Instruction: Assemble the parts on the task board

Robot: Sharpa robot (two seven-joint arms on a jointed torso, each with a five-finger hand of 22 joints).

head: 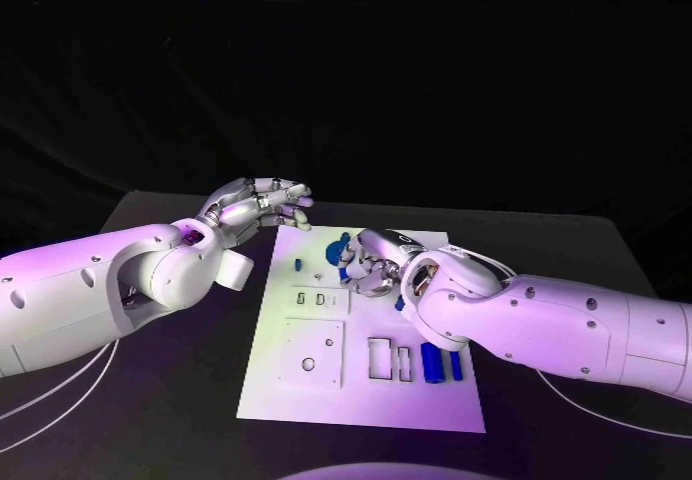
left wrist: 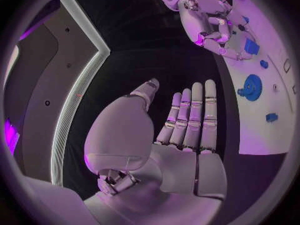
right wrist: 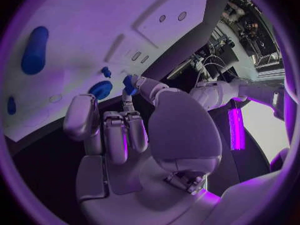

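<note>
Right robot hand [right wrist: 128, 117] pinching small blue part [right wrist: 130, 83] over task board [head: 303, 395]; left robot hand [left wrist: 181, 120] spread, empty.

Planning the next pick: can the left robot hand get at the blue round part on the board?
Probably yes. The left robot hand is open, and the blue round part lies uncovered nearby on the board.

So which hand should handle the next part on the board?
Right, probably. The right hand is over the board with fingers on a small blue part; the left hand hangs open, off the board's edge.
</note>
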